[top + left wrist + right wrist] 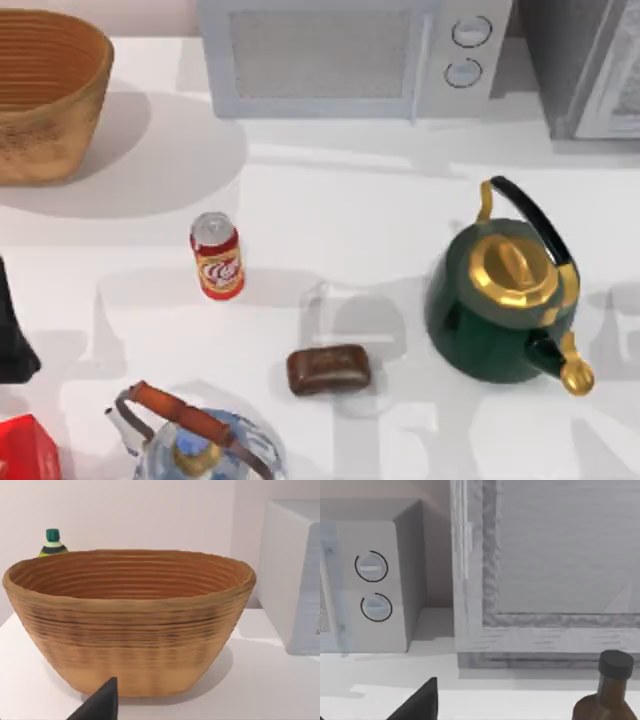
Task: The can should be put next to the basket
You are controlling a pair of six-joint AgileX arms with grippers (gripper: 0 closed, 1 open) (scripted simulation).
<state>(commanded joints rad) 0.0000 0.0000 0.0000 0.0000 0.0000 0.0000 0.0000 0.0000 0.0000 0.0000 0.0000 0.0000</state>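
The can [217, 256] is small and red with a silver top and a cream-and-gold logo. It stands upright on the white table, left of centre, with no gripper near it. The basket [45, 95] is a large tan woven bowl at the table's far left corner, well apart from the can. In the left wrist view the basket [130, 620] sits straight ahead, and a dark part of my left gripper [100, 705] shows low in front of it. A dark piece of my left arm [12, 335] is at the table's left edge. My right gripper [420, 702] faces the back wall.
A green kettle with gold lid [505, 300] stands at the right. A brown loaf-like block [328, 368] lies in the front middle, and a glass teapot [195, 445] and a red box [25, 450] sit at the front left. A microwave [350, 55] and a grey appliance [590, 65] line the back. A brown bottle [607, 690] stands near the right gripper.
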